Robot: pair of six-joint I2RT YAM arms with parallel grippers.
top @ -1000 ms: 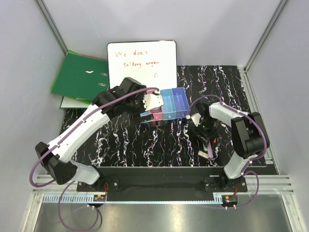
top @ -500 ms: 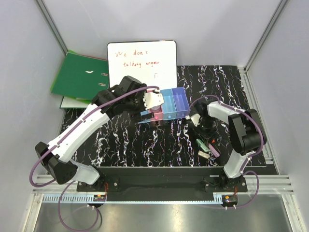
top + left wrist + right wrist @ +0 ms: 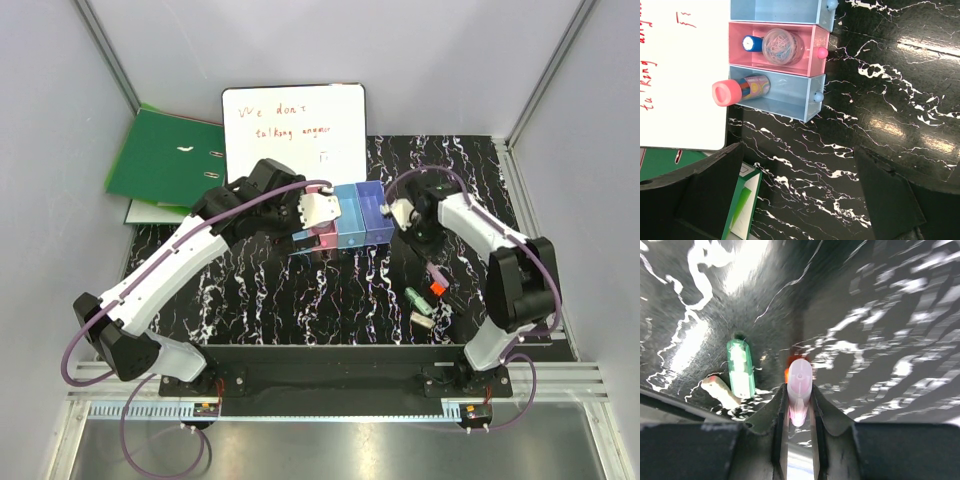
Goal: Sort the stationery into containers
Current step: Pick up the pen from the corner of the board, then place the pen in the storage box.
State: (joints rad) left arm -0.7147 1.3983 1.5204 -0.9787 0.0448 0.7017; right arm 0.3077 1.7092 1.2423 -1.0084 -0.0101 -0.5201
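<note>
My right gripper is shut on the small pink bar, held end-on above the black marbled table. From above, the pink bar hangs below this gripper, right of the containers. On the table under it lie a green stick, a pale short item and the red-and-black marker. My left gripper stands open and empty in front of the bins. The pink bin holds a blue-capped tube and a clear round pot. A pink-capped cylinder lies in the light blue bin.
A whiteboard with red writing leans behind the bins. A green ring binder lies at the back left. Grey walls close in the sides and back.
The right gripper closed on the pink bar, lifted it off the table and carried it away from me, toward the bins. The left arm has barely moved.
</note>
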